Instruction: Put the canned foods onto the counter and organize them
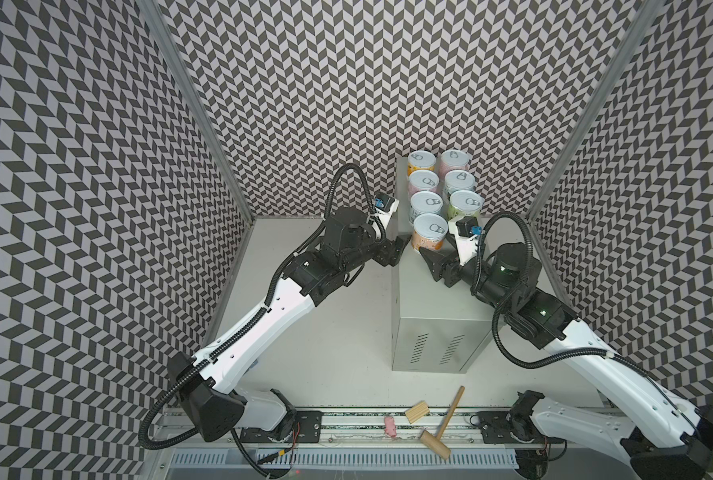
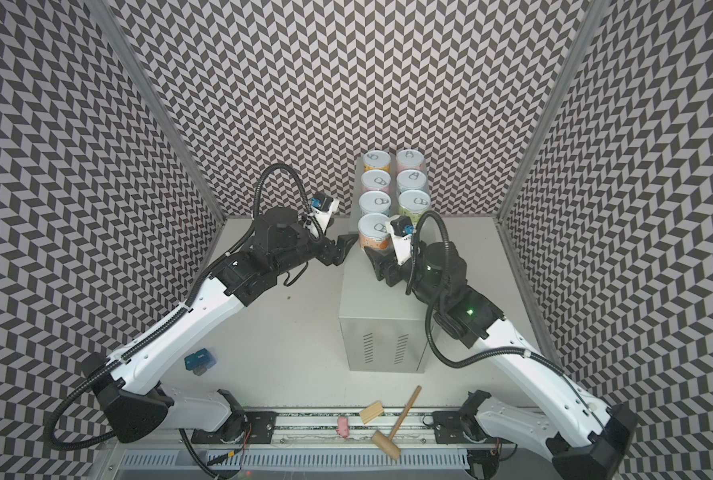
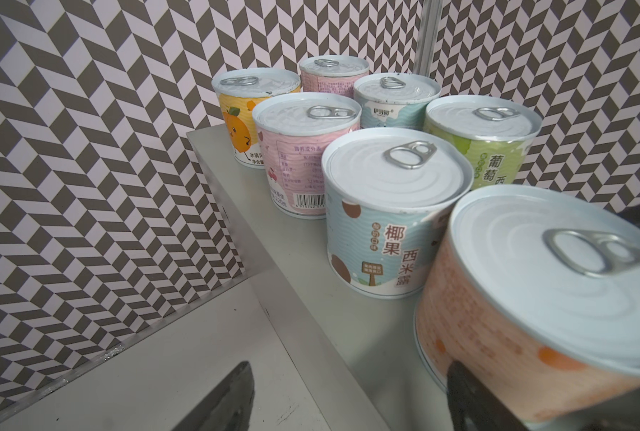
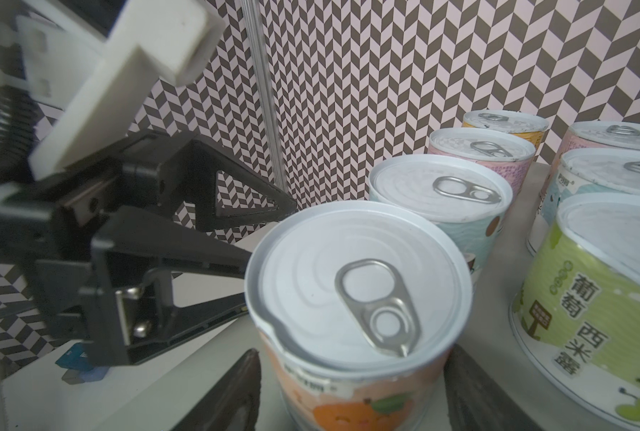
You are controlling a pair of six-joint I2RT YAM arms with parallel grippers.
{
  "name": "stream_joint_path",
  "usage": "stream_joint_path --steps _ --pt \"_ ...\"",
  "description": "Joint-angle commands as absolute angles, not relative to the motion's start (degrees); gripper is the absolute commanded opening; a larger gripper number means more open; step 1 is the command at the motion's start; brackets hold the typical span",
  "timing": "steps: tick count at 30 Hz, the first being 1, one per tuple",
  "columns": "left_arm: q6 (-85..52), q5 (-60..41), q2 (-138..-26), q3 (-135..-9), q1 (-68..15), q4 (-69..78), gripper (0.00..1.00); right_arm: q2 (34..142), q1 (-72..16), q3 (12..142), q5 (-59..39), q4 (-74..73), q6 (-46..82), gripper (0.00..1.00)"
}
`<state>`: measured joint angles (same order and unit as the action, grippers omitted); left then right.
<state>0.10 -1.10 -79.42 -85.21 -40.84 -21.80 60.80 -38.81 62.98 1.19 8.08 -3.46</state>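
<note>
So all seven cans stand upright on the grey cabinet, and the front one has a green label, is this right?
Not quite: the front can has an orange label, as the right wrist view shows; the green can stands in the other column. The rest is right.

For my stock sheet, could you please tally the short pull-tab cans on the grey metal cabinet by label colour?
Yellow-label cylindrical can with silver lid: 1
Pink-label cans: 2
Light-blue-label cans: 2
Green-label can: 1
Orange-label can: 1
Total: 7, all upright on the pale grey metal cabinet.
</note>
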Motion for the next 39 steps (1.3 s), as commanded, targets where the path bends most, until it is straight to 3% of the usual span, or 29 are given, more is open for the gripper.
stream_joint_path --steps 1,15,22,28,32,39 --pt "-0.42 -0.88 -78.49 -86.04 -40.51 -20.13 0.83 61.33 -38.67 62.70 1.42 7.28 -3.98 0.77" --pt "0.40 2.77 -75.75 -88.16 -40.36 -22.73 1.00 57.35 -38.63 65.85 9.26 13.09 -0.37 1.00" --pt "2.04 8.91 -72.88 -89.81 -40.25 -26.15 1.00 51.26 -38.69 70.44 14.51 23.16 2.93 0.99" --pt "0.95 18.49 -71.65 -89.58 -39.35 -28.88 1.00 50.63 -38.61 75.00 30.08 31.65 5.13 0.99" --pt "-2.40 19.12 -71.10 -87.98 -34.78 -29.71 1.00 53.82 -36.62 76.98 42.01 36.24 5.19 0.99" --pt "-13.52 10.85 -72.42 -83.96 -17.26 -30.41 1.00 53.29 -20.26 75.29 29.53 32.88 7.52 0.99"
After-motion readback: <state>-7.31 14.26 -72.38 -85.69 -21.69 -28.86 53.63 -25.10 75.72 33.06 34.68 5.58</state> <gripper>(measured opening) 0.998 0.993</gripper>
